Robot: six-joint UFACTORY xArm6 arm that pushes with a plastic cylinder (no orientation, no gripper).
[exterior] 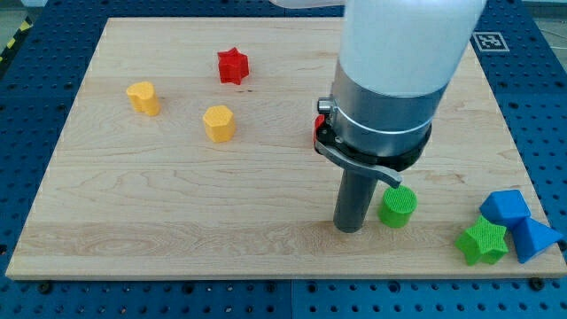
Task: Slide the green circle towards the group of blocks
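Note:
The green circle (398,206) stands on the wooden board at the lower right of the middle. My tip (349,229) rests on the board just to the left of it, a small gap apart. The group of blocks lies at the view's lower right: a green star (483,242), a blue block (505,207) above it and a second blue block (534,238) at the board's right edge.
A red star (233,66), a yellow block (143,97) and a yellow hexagon-like block (218,123) lie at the upper left. A red object (319,129) shows partly behind the arm's body. The wooden board (177,221) sits on a blue perforated table.

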